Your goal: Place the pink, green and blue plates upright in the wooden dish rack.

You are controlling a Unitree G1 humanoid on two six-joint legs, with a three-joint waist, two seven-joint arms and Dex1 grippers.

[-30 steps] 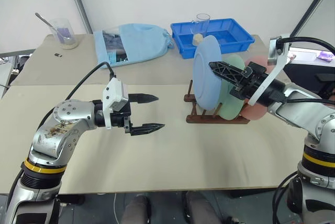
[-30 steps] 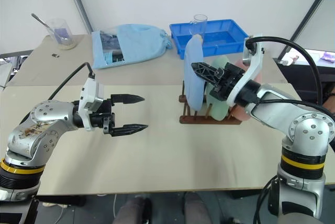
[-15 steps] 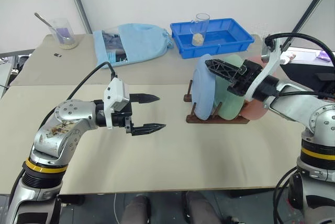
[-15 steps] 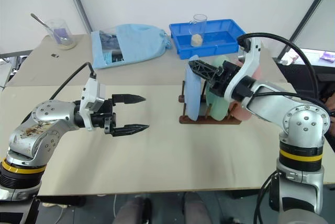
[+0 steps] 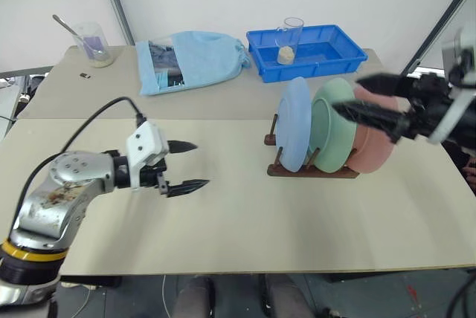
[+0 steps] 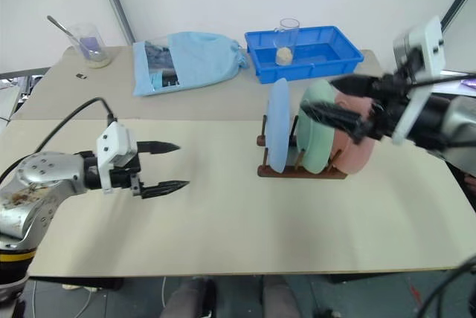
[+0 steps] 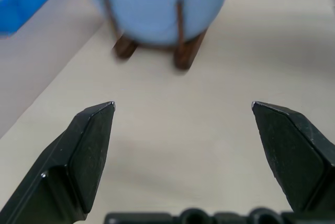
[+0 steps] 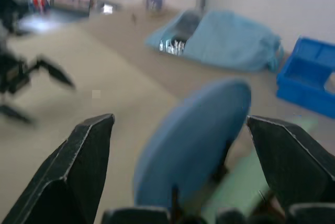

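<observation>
- Fingers: right gripper (image 5: 361, 98) spread wide, nothing between them, up beside the plates on the pink side. Left gripper (image 5: 187, 165) also spread wide and empty, hovering over bare table well apart from the rack.
- Plates: 3, all standing on edge in the wooden dish rack (image 5: 312, 170). Order from the robot's left: blue plate (image 5: 296, 134), green plate (image 5: 332, 135), pink plate (image 5: 372, 143). Each leans slightly toward the right arm's side; green and pink overlap in view, and I cannot tell whether they touch.
- Rack: 1, dark brown, pegs visible in front of the blue plate in the left wrist view (image 7: 178, 30). Sits right of table centre.
- Other items, all at the far side: 1 blue tray (image 5: 306, 52) with 1 clear glass (image 5: 291, 39) in it, something pale at the glass bottom; 1 light blue cloth bag (image 5: 190, 62); 1 clear cup with a spoon (image 5: 94, 43) at the far left corner; 1 small dark object (image 5: 86, 75) near that cup.
- Obstructions: right gripper's lower finger crosses in front of the green and pink plates in the head view. Tray sits just behind the rack.
- Room: table (image 5: 245, 229) is open across the near half and between left gripper and rack. A seam runs across the tabletop behind the rack. Rack is well in from the near and right edges.
</observation>
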